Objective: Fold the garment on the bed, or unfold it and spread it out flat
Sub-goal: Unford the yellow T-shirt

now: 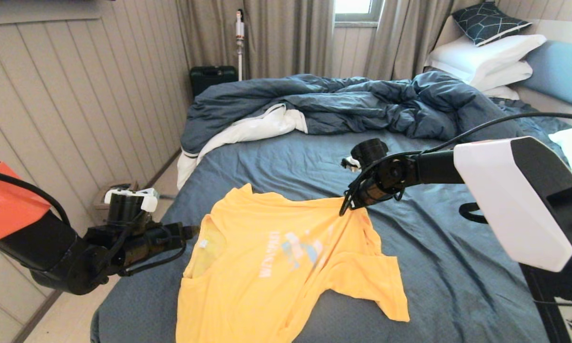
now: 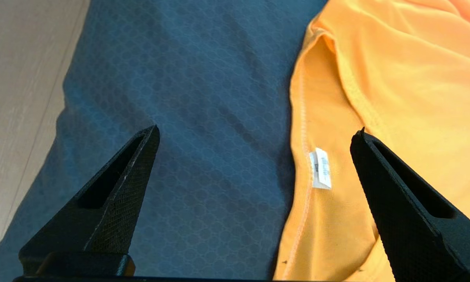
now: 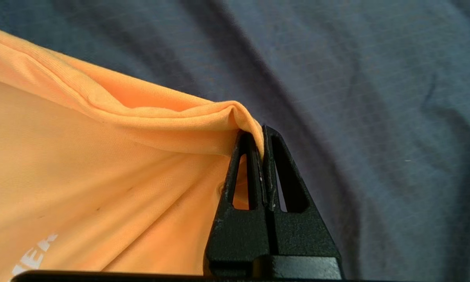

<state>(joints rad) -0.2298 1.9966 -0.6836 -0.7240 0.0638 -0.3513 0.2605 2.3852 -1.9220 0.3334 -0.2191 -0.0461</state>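
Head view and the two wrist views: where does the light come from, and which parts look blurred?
Head view: daylight enters by the window; the garment print looks smeared. Left wrist view: sharp; the open left gripper hovers by the collar. Right wrist view: the right gripper pinches sharp fabric; the bed behind is soft.

black arms (image 1: 428, 167), white shell, orange shell
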